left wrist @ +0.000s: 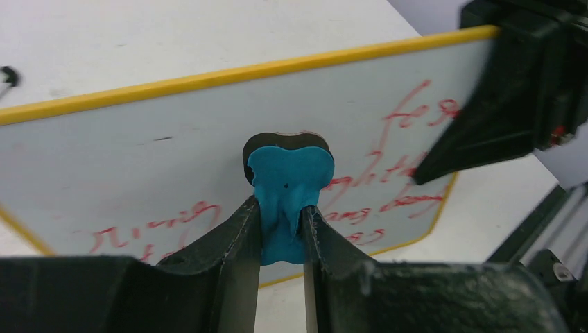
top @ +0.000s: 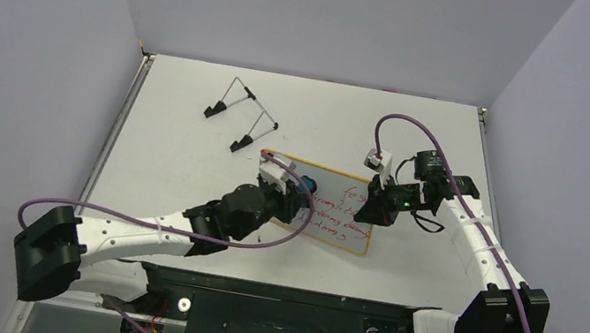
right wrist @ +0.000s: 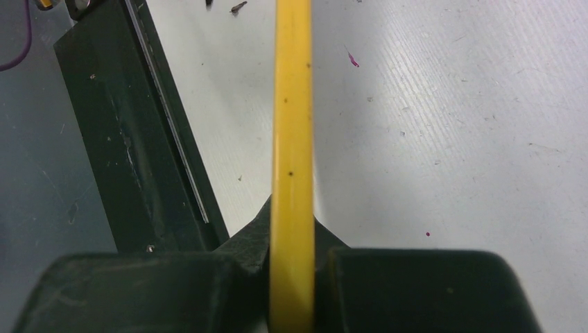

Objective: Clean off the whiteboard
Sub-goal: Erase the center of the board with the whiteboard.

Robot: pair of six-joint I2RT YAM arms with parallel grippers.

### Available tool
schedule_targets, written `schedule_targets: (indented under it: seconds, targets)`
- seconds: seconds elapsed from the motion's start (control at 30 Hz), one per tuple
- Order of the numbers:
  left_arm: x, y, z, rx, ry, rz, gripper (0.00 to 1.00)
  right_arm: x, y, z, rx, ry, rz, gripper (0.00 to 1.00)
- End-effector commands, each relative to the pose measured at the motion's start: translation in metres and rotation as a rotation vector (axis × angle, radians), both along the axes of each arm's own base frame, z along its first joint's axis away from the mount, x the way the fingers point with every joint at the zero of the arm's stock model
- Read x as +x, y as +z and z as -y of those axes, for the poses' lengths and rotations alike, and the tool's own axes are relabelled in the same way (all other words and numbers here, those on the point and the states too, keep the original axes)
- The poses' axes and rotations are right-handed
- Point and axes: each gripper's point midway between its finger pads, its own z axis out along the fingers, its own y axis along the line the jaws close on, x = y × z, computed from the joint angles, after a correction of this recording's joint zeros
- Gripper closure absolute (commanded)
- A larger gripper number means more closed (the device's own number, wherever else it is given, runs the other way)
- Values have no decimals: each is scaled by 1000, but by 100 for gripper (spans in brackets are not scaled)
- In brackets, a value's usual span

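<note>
The whiteboard (top: 339, 218) is white with a yellow rim and red handwriting, held tilted above the table. My right gripper (top: 371, 204) is shut on its right edge; in the right wrist view the yellow rim (right wrist: 292, 139) runs straight between the jaws of that gripper (right wrist: 292, 225). My left gripper (left wrist: 281, 211) is shut on a small blue eraser (left wrist: 289, 180), whose dark felt face presses against the board's surface (left wrist: 139, 173). Red writing (left wrist: 409, 166) shows to the eraser's right and lower left. The patch of board above and left of the eraser is blank. The right gripper's black finger (left wrist: 499, 111) shows at the board's right edge.
A thin wire stand with black feet (top: 239, 113) lies on the table behind and left of the board. The black base rail (top: 287, 308) runs along the near edge between the arm bases. Grey walls enclose the table on three sides.
</note>
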Motion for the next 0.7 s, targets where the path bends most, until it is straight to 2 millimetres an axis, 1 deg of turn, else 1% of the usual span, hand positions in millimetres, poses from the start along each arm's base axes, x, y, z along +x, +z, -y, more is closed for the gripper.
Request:
schedule_targets:
  seconds: [0.0, 0.03, 0.07, 0.1, 0.13, 0.17, 0.2, 0.23, 0.27, 0.33, 0.37, 0.4, 0.53, 0.67]
  targets:
    - [-8, 54, 53, -122, -70, 96, 100, -1, -7, 3, -43, 9, 0, 100]
    - [-11, 43, 66, -95, -84, 82, 100, -1, -6, 3, -42, 8, 1, 100]
    - [-8, 50, 72, -107, -66, 89, 100, -1, -6, 4, -41, 7, 3, 100]
    - [-10, 39, 82, -84, -70, 75, 100, 0, -6, 4, -42, 6, 4, 100]
    - [-7, 46, 87, -97, -56, 83, 100, 0, -5, 4, -41, 6, 6, 100]
    - [-8, 37, 95, -78, -57, 74, 100, 0, -5, 4, -40, 6, 8, 100]
    - [-5, 42, 98, -84, -32, 80, 100, -1, -5, 4, -39, 6, 8, 100]
    - [-4, 34, 103, -63, -24, 76, 100, -1, -4, 3, -39, 7, 8, 100]
    - [0, 34, 106, -55, 0, 79, 100, -1, -4, 3, -38, 7, 9, 100]
    - [5, 35, 108, -46, 27, 87, 100, -1, -3, 3, -36, 7, 11, 100]
    - [8, 38, 108, -44, 45, 95, 100, -1, -3, 3, -35, 7, 11, 100]
    - [10, 37, 107, -34, 56, 97, 100, -1, -3, 3, -35, 7, 13, 100]
    - [18, 42, 97, -11, 126, 114, 100, -1, -2, 4, -36, 6, 18, 100]
    - [21, 41, 89, 3, 162, 116, 100, -1, -2, 3, -35, 8, 15, 100]
